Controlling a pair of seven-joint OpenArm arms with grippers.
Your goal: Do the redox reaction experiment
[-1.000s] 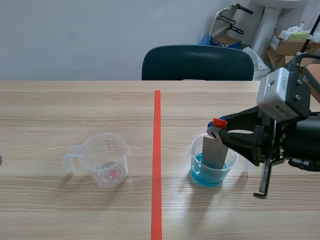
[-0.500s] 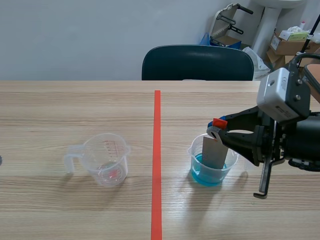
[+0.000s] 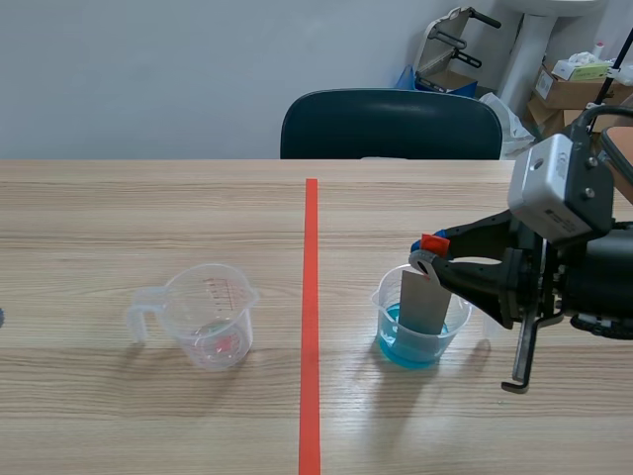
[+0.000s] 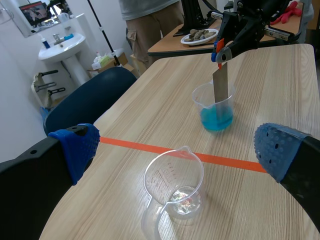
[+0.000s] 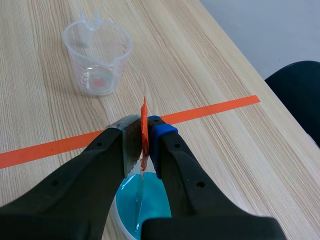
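A clear cup of blue liquid (image 3: 413,332) (image 4: 215,106) (image 5: 141,200) stands right of the red tape line. My right gripper (image 3: 427,254) (image 5: 144,131) is shut on the orange-tagged top of a grey metal strip (image 3: 424,301) (image 4: 219,86) that hangs upright with its lower end in the blue liquid. An empty clear measuring cup (image 3: 209,316) (image 4: 172,187) (image 5: 98,59) with a handle stands left of the line. My left gripper (image 4: 175,147) is open above the table, with the empty cup below and between its blue pads (image 4: 78,145); this arm does not show in the scene view.
A red tape line (image 3: 311,327) runs down the middle of the wooden table. A dark blue chair (image 3: 391,126) stands at the far edge. Boxes and clutter lie behind at the right. In the left wrist view a person (image 4: 150,20) stands beyond the table beside another table.
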